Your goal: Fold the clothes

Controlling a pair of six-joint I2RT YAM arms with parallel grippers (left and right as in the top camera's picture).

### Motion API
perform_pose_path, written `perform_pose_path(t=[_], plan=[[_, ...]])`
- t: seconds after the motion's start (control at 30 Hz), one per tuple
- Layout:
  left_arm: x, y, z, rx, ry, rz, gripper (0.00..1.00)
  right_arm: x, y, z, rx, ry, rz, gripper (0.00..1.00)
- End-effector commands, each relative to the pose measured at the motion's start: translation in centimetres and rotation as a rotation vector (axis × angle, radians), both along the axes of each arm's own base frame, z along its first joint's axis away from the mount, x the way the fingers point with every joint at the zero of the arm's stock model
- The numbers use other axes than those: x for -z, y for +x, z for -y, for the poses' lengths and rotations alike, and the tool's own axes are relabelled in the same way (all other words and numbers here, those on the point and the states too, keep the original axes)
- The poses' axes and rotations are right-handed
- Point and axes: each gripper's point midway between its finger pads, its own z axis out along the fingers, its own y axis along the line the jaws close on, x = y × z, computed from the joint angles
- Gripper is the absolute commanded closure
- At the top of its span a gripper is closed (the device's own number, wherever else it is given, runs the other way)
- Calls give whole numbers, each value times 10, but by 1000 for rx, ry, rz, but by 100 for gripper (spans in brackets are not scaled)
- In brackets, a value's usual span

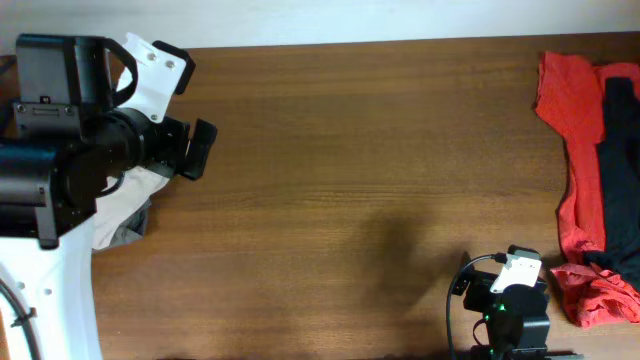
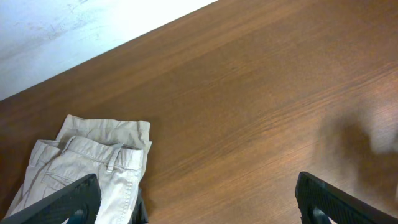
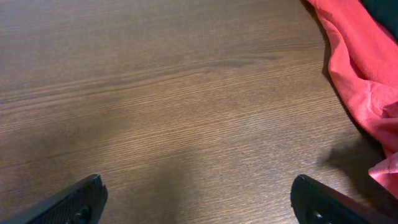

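Note:
The beige shorts (image 2: 93,158) lie folded on the wooden table at the left, with a dark garment edge under them; in the overhead view they show as pale fabric (image 1: 125,205) mostly hidden under my left arm. A red garment (image 1: 570,130) with a black garment (image 1: 622,170) on it lies at the table's right edge; the red garment also shows in the right wrist view (image 3: 367,68). My left gripper (image 2: 199,202) is open and empty above the table, its left finger over the shorts. My right gripper (image 3: 199,199) is open and empty over bare wood, left of the red garment.
The wooden table (image 1: 380,170) stretches between the two piles. A white wall (image 2: 74,31) runs behind the table's far edge. My right arm's base (image 1: 510,300) sits at the front edge, near the red garment.

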Motion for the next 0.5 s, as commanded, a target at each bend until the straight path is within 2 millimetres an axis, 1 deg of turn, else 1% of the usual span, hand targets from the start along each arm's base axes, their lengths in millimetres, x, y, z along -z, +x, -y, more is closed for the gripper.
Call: perform_pose_path(t=[0.0,0.13,0.2,0.37,0.47], plan=[[-1,-2,0,12,12,7,0,0,0,1,10,11,11,1],[7,-12,-3,9,29,-44,0,0,0,1,10,11,11,1],[1,-9,-4,5,33,-10,0,0,0,1,10,11,11,1],[-30,10,-6,-17,30,203,0,0,0,1,10,11,11,1],[-30,10,-6,-20,20,293,0,0,0,1,10,11,11,1]])
